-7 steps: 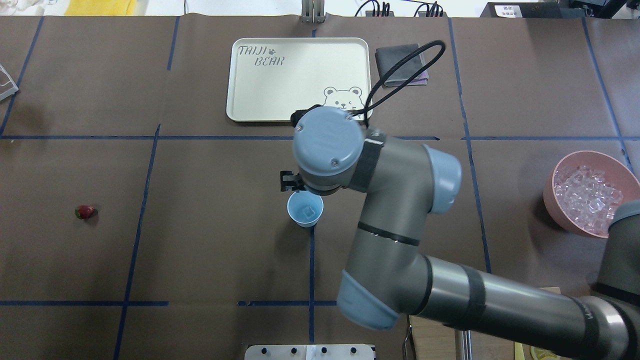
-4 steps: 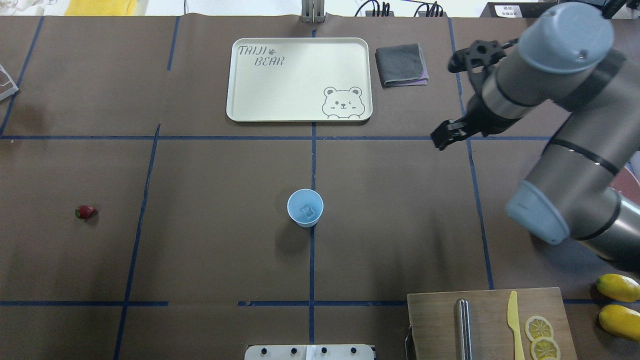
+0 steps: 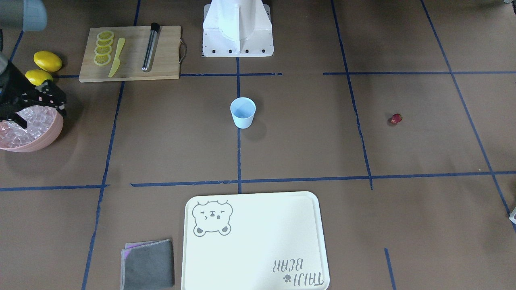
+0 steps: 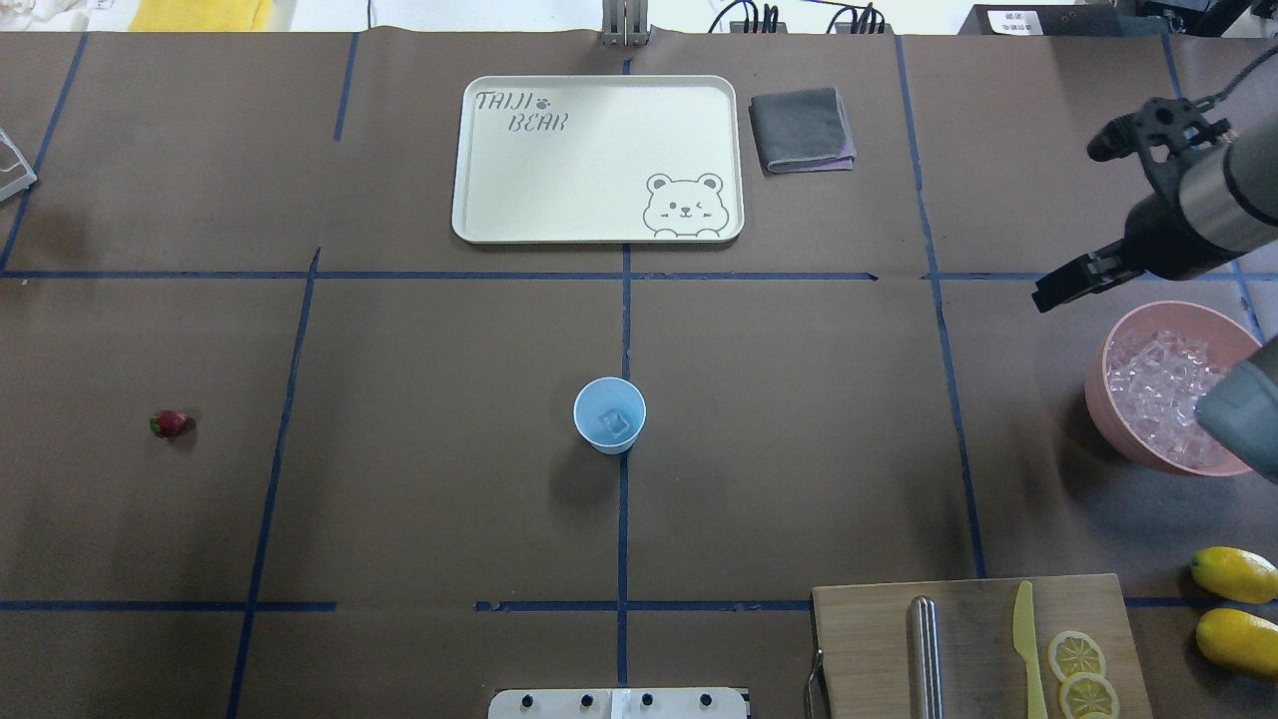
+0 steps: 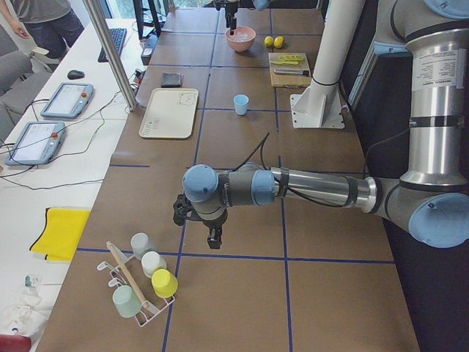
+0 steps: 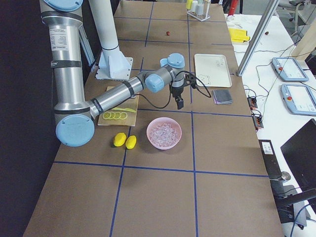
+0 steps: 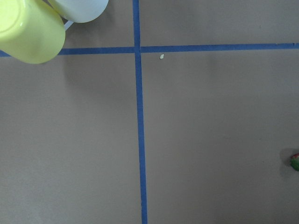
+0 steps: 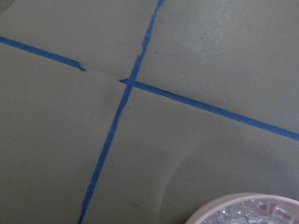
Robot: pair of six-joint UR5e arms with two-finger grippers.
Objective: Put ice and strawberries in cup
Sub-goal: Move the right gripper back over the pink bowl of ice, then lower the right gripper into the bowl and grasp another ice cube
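Note:
The light-blue cup stands upright at the table's centre with one ice cube in it. More ice fills the pink bowl at the right. My right gripper hangs just beyond the bowl's far-left rim, and in the front-facing view this gripper looks open with nothing held. The strawberry lies alone at the far left and also shows as the strawberry at the left wrist view's right edge. My left gripper points down past it, empty, and I cannot tell whether it is open or closed.
A cream tray and a folded grey cloth lie at the back. A cutting board with a yellow knife, lemon slices and a metal rod sits front right, two lemons beside it. A rack of cups stands near the left arm.
My right arm has swung from over the cup to the right, and its gripper now hangs beside the pink bowl. The cup, its ice cube and the strawberry have not moved.

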